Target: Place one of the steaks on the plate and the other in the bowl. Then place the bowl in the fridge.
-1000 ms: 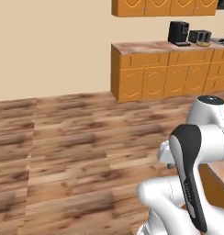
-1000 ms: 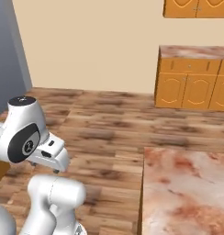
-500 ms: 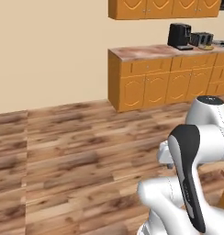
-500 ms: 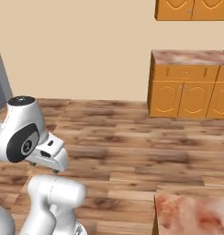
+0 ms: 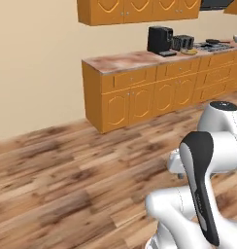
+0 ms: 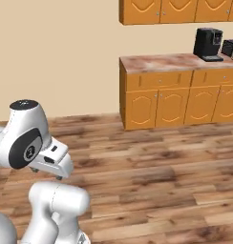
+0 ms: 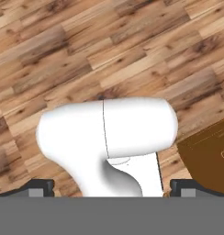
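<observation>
Gripper, at the frame's bottom edge, stands fully open and empty, folded over the floor for travel

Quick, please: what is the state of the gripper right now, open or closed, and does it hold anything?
Gripper: open, its two fingertips standing far apart; nothing held between them.

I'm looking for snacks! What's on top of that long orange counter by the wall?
On the counter sit a black coffee machine and a toaster, with a stovetop further along. Small things beside them are too tiny to name. Whatever is behind the cupboard doors is hidden.
</observation>
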You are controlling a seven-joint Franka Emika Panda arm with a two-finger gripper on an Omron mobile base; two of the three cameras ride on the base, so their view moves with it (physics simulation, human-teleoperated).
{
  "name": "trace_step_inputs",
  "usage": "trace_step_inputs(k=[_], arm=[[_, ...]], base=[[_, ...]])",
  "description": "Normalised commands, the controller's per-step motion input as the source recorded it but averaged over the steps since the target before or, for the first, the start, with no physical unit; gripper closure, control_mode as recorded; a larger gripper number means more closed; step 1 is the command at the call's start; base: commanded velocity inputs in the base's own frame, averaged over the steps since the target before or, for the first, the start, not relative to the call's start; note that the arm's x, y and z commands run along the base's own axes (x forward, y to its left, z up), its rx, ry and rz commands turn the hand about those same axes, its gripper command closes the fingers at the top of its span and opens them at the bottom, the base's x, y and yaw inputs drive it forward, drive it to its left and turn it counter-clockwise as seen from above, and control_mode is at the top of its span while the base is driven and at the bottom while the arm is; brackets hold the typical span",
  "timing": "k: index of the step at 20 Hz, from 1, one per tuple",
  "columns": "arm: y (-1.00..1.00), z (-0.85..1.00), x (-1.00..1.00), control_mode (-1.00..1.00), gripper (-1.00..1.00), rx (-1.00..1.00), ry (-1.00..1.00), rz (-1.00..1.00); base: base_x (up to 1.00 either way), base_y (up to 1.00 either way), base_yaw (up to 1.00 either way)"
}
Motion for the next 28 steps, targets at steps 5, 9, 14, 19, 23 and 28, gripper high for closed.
trace_step_inputs(k=[5, 9, 14, 19, 23, 28], arm=[[0.0, 0.0, 0.0, 1.0, -1.0, 0.0, 0.0, 0.0], [0.0, 0.0, 0.0, 1.0, -1.0, 0.0, 0.0, 0.0], [0.0, 0.0, 0.0, 1.0, -1.0, 0.0, 0.0, 0.0], [0.0, 0.0, 0.0, 1.0, -1.0, 0.0, 0.0, 0.0], [0.0, 0.0, 0.0, 1.0, -1.0, 0.0, 0.0, 0.0], [0.0, 0.0, 0.0, 1.0, -1.0, 0.0, 0.0, 0.0]], base=[[1.0, 0.47, -0.38], [1.0, 0.36, -0.33], [1.0, 0.21, -0.3], [1.0, -0.2, -0.07], [1.0, -0.64, 0.05], [1.0, -0.88, 0.12]])
